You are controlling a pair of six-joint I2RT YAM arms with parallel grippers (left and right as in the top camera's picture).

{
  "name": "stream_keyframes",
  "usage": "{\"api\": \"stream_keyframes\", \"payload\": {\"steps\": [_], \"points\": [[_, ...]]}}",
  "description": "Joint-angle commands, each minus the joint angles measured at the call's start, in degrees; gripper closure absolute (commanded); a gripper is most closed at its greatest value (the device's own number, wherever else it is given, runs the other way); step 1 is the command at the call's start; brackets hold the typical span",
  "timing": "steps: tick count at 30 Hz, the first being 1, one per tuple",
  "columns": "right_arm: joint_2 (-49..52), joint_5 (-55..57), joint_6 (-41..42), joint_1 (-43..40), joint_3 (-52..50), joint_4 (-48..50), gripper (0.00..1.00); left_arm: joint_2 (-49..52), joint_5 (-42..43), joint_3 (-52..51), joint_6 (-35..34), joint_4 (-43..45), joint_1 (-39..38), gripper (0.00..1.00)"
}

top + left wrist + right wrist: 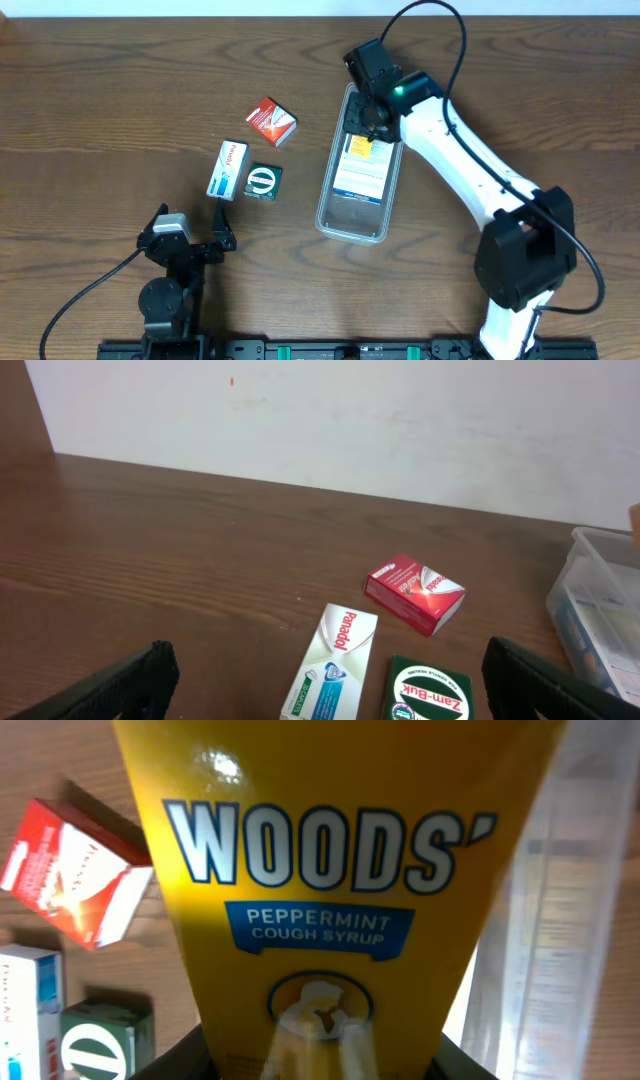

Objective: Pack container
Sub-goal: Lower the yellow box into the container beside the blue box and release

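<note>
The clear plastic container [325,214] lies right of centre; its rim also shows in the left wrist view [592,588] and the right wrist view [565,920]. My right gripper [368,118] [320,1065] is shut on a yellow Woods' Peppermint Cough Syrup box [358,147] [330,840] and holds it at the container's far end. A white and blue box [360,178] lies inside the container. My left gripper [192,232] [330,682] is open and empty near the front edge, short of the loose boxes.
Three boxes lie left of the container: a white Panadol box [227,169] [332,660], a green Zam-Buk box [263,181] [432,695] [100,1045], and a red box [271,121] [414,592] [75,870].
</note>
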Motion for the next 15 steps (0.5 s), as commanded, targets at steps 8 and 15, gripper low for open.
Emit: {"api": "stream_keyframes", "payload": {"steps": [8, 15], "points": [[1.86, -0.92, 0.96, 2.25, 0.24, 0.57, 0.6, -0.28, -0.46, -0.87, 0.72, -2.16, 0.17, 0.02], [1.86, -0.92, 0.96, 2.67, 0.24, 0.37, 0.6, -0.28, -0.46, -0.87, 0.72, -2.14, 0.17, 0.02]]}}
